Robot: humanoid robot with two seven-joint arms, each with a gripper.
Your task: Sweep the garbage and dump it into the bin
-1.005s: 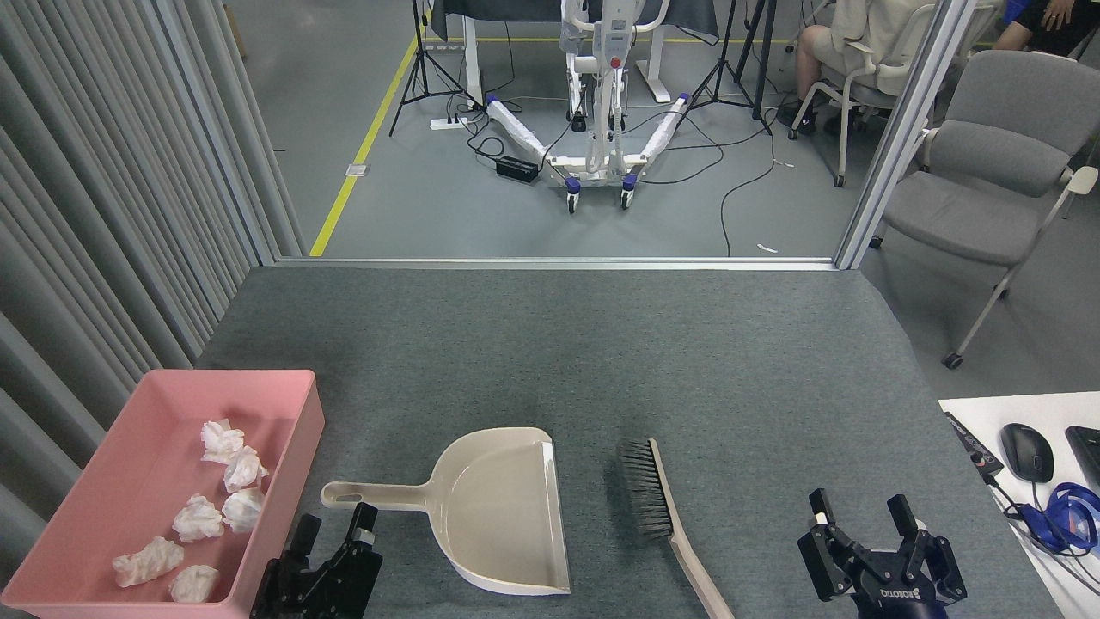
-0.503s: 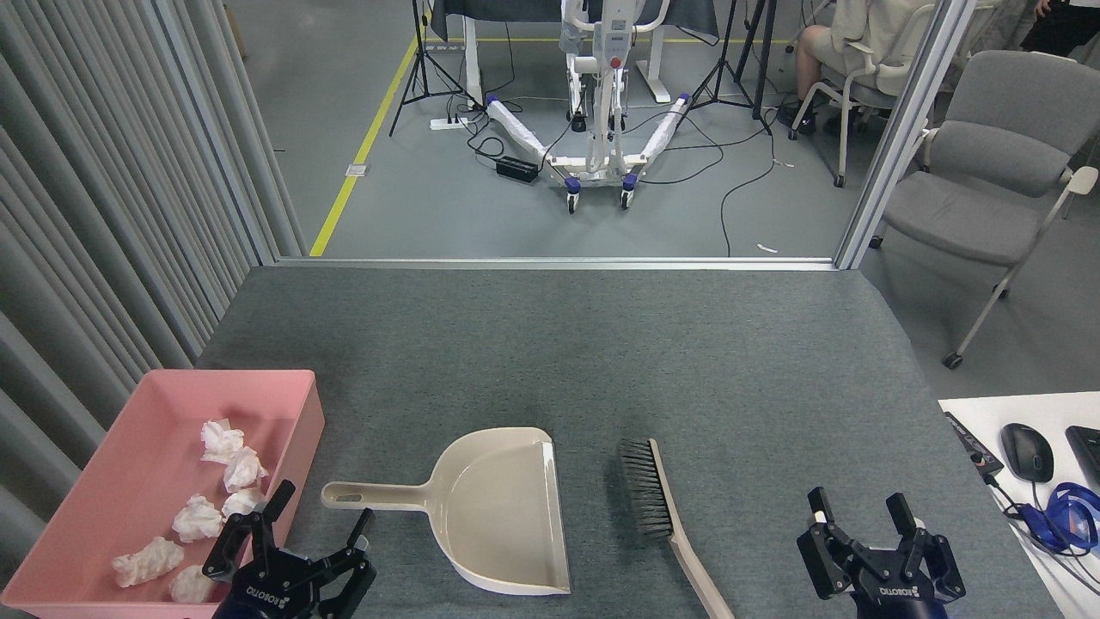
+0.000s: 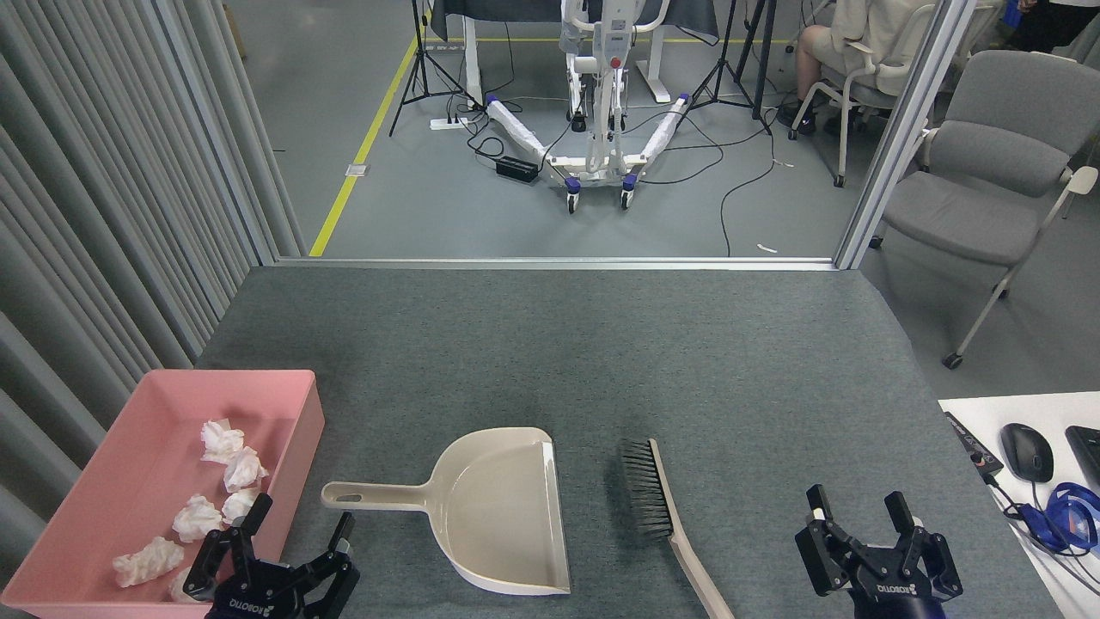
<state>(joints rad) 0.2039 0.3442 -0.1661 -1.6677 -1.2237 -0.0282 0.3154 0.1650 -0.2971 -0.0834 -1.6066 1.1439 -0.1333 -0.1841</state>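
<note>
Evidently the job is all but finished: the wads [image 3: 222,486], six or so as far as I can count, all lie in the bin [image 3: 103,481] at the bench's [image 3: 601,361] near left corner, strung along its right half from the middle to the near end. No wad shows anywhere on the grey bench outside it. The dustpan [image 3: 507,516] lies flat and empty just right of the bin, its handle pointing left toward the bin, and the brush [image 3: 666,520] lies beside it on the right, bristles away from me, untouched by either arm. The left hand [image 3: 275,550] hangs low at the bin's near right corner, jaws spread and holding nothing; it hides part of the nearest wad. The right hand [image 3: 859,524] sits well off to the right of the brush, likewise open and empty. I judge sweeping and dumping done, with nothing left beyond perhaps parking the arms.
</note>
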